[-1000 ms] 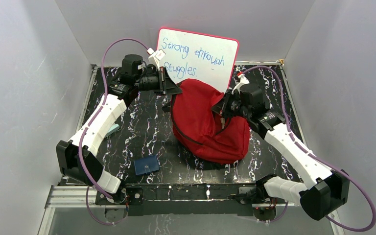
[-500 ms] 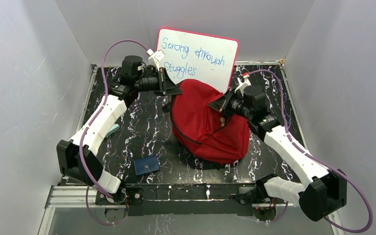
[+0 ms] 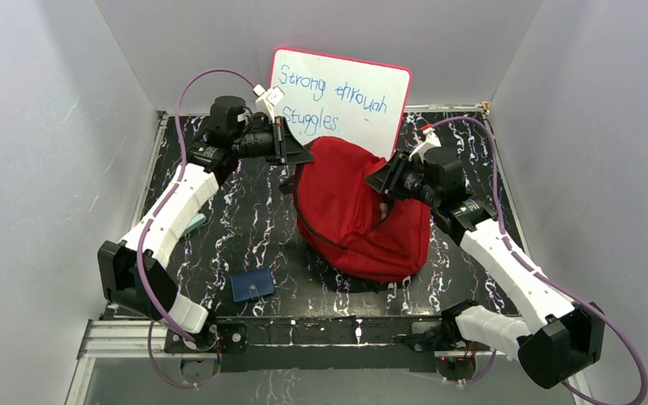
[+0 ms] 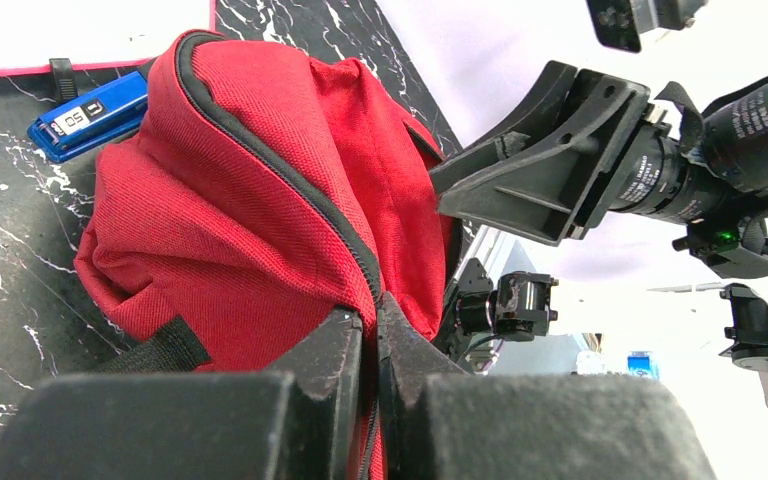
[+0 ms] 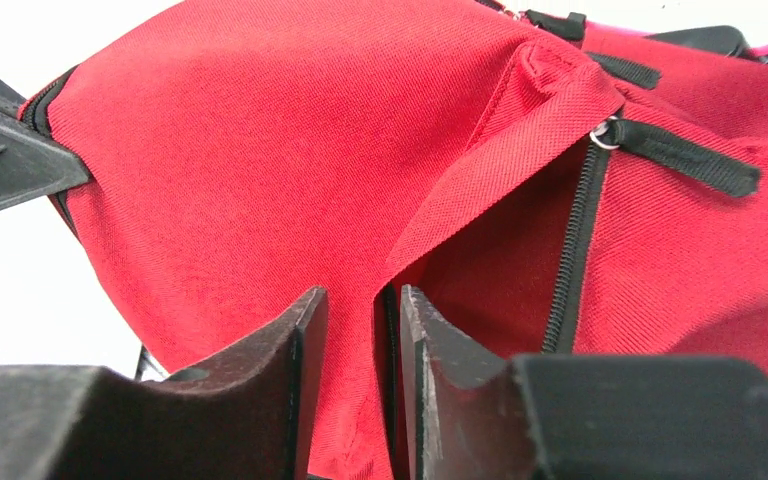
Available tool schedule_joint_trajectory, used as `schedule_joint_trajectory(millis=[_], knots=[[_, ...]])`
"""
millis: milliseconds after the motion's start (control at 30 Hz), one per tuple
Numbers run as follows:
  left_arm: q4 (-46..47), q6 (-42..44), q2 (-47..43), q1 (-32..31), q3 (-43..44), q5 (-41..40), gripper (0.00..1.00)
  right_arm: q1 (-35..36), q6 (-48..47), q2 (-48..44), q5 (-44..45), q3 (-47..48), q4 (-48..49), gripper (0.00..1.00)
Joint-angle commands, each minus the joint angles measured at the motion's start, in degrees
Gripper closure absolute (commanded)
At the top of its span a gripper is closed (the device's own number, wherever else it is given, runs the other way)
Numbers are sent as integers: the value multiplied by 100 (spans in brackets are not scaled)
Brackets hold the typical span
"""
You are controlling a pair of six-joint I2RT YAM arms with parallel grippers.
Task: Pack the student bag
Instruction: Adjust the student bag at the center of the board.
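Marbled table [image 3: 245, 221] — slumped red student bag [image 3: 348, 221]

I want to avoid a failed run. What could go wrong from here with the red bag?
1. Only the left gripper pinches the student bag at its zipper seam; a strong pull might slip off or drag the bag.
2. The right gripper is open, so the flap at its fingers is free and may sag over the opening.
3. The whiteboard behind could tip if the bag shifts.

Student bag [image 3: 354, 228] on the table [image 3: 245, 219], whiteboard [image 3: 342, 93] just behind it.
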Motion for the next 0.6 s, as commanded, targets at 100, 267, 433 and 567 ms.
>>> schedule_joint_trajectory(millis=[100,267,433,567], knots=[[568,-89,-333,1,77,393,100,-11,-770,-559,706,555,-728,56],[618,-127,-310,1,51,400,100,-12,-1007,-1146,1992,534,-1393,59],[655,-159,-261,1,73,428,100,-20,-1017,-1475,2745,229,-2005,71],[660,-172,-223,1,96,453,100,-18,-939,-1449,2399,-54,-2073,77]])
